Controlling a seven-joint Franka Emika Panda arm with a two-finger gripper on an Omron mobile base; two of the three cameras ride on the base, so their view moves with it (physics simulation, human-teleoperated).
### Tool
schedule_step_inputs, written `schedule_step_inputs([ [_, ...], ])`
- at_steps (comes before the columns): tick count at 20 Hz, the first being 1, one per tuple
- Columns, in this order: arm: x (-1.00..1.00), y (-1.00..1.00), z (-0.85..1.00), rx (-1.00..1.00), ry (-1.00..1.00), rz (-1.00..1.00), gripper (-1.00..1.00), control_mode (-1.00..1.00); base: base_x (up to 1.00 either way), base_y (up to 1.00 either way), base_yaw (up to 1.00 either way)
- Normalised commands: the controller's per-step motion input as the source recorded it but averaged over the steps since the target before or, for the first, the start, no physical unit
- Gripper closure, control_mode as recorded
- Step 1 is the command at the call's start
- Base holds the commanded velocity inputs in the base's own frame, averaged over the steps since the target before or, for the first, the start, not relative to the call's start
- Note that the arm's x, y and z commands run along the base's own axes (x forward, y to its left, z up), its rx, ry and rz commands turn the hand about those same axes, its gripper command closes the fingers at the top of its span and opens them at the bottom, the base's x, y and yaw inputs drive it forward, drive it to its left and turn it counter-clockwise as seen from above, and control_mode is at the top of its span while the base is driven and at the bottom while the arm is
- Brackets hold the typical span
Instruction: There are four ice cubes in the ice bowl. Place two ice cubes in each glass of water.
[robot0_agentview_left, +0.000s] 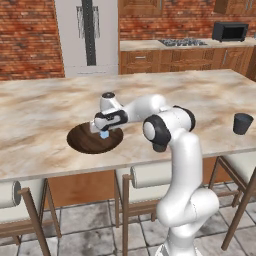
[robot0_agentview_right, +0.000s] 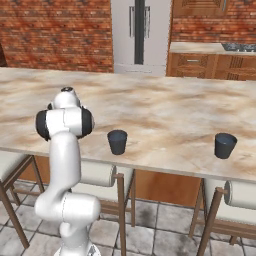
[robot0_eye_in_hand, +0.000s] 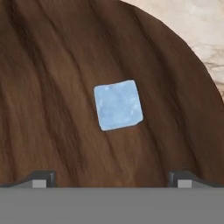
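The ice bowl (robot0_agentview_left: 82, 140) is a wide, dark wooden dish near the island counter's front edge. My gripper (robot0_agentview_left: 102, 130) hangs low over its middle, open and holding nothing. One pale blue ice cube (robot0_agentview_left: 104, 134) lies in the bowl right under the hand. In the hand view that ice cube (robot0_eye_in_hand: 118, 105) rests flat on the bowl's (robot0_eye_in_hand: 52, 87) wood grain, ahead of the gripper (robot0_eye_in_hand: 111, 180), whose fingertips (robot0_eye_in_hand: 40, 180) stand wide apart. One glass (robot0_agentview_left: 243, 123) stands far to the right. Both glasses (robot0_agentview_right: 117, 142) (robot0_agentview_right: 225, 145) stand near the front edge.
Stools (robot0_agentview_left: 145, 180) are tucked under the marble counter (robot0_agentview_left: 50, 105) along its front edge. At the back stand a fridge (robot0_agentview_left: 87, 35) and wooden cabinets with a black microwave (robot0_agentview_left: 229, 31) and a stove top (robot0_agentview_left: 182, 42).
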Motion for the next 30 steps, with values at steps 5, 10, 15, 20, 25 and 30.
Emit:
schedule_step_inputs([
  [5,0.38,0.13,-0.21,0.00,0.00,0.00,-1.00,-1.00,0.00,0.00,0.00],
  [10,0.31,0.00,-0.17,0.00,0.00,0.00,-1.00,-1.00,0.00,0.00,0.00],
  [15,0.31,0.01,-0.15,0.00,0.00,0.00,-1.00,-1.00,0.00,0.00,0.00],
  [20,0.11,0.07,-0.10,0.00,0.00,0.00,-1.00,-1.00,0.00,0.00,0.00],
  [25,-0.03,0.04,-0.07,0.00,0.00,0.00,-1.00,-1.00,0.00,0.00,0.00],
  [30,0.00,0.00,-0.15,0.00,0.00,0.00,-1.00,-1.00,0.00,0.00,0.00],
])
